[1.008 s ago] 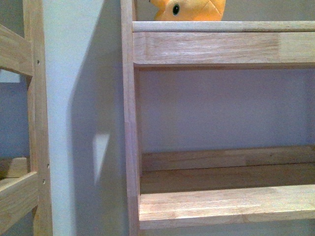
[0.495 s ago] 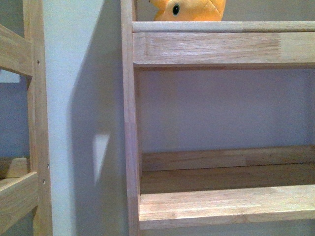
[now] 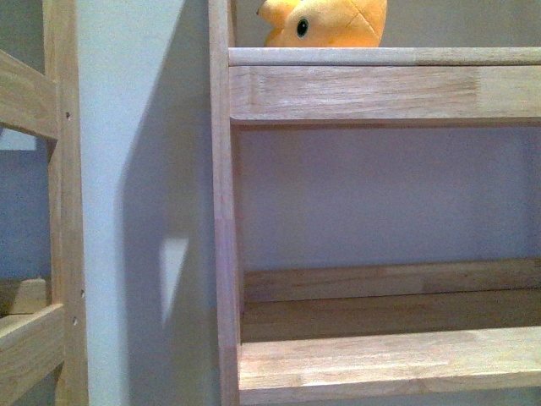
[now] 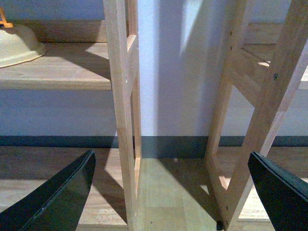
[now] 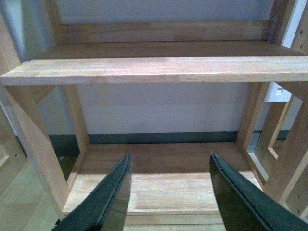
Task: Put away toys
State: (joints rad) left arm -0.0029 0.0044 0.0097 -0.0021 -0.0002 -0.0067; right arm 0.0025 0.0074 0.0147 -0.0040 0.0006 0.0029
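A yellow-orange plush toy (image 3: pixel 325 23) with a small black eye sits on the upper shelf board (image 3: pixel 380 85) at the top of the front view; only its head shows, the rest is cut off by the frame edge. Neither arm appears in the front view. My left gripper (image 4: pixel 171 192) is open, its dark fingers spread wide with only floor and shelf posts between them. My right gripper (image 5: pixel 168 195) is open too, with nothing between its fingers, pointing at the lowest shelf board (image 5: pixel 163 190).
A wooden shelf unit fills the front view, with a lower board (image 3: pixel 389 364) and a left upright (image 3: pixel 223 220). A second wooden frame (image 3: pixel 59 211) stands at the left against the white wall. A cream bowl-like object (image 4: pixel 18 45) rests on a shelf in the left wrist view.
The front view has shifted slightly: the shelf boards and the toy sit a little lower in the picture, showing more of the toy's head.
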